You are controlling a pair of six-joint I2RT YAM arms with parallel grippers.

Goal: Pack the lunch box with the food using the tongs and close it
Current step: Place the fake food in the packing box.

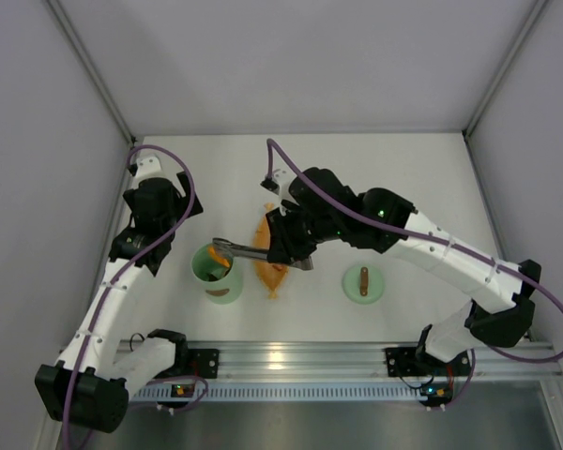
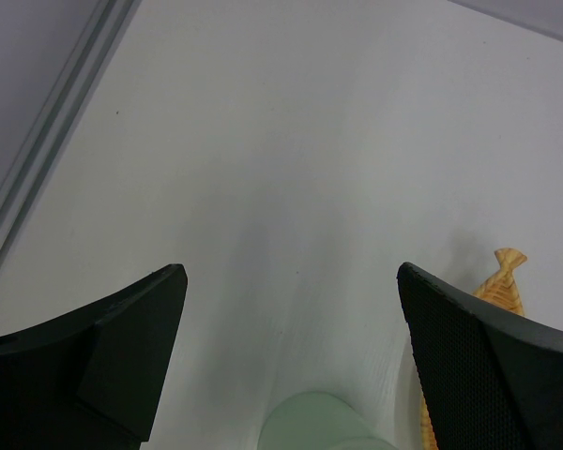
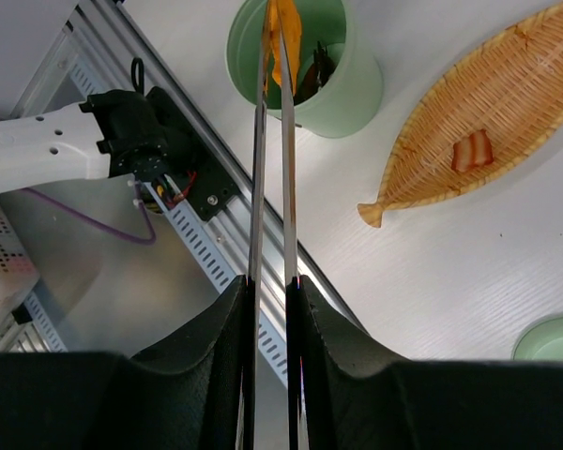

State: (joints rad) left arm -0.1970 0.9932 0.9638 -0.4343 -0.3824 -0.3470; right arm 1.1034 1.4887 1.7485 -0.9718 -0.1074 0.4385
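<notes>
- I find the right gripper (image 3: 269,286) with its jaws clamped on the tongs (image 3: 259,169), one jaw pressing on each arm, so that the two arms run almost together.
- In the top view the tongs (image 1: 244,249) reach left from that gripper, across the dish (image 1: 266,272), to the box (image 1: 216,274).
- The tong tips pinch an orange chunk (image 3: 283,36) over the mouth of the box (image 3: 357,84). I cannot tell whether the chunk is below the rim.
- A dark brown chunk (image 3: 314,70) lies inside the box, against its wall.
- The box stands upright and uncovered on the tabletop (image 1: 403,187), just left of the dish.
- The dish (image 3: 535,66) is woven, orange and leaf-shaped. It holds one reddish-brown chunk with pale stripes (image 3: 472,150).
- The lid (image 1: 363,283) lies flat on the tabletop to the right of the dish, apart from it and well apart from the box, with its brown handle (image 1: 363,278) upward. The right wrist view shows only its edge (image 3: 554,339).
- The left gripper (image 2: 291,272) has its jaws wide apart and holds nothing. It hangs over bare tabletop (image 2: 263,141), with the box's rim (image 2: 314,422) at the lower edge of its view.
</notes>
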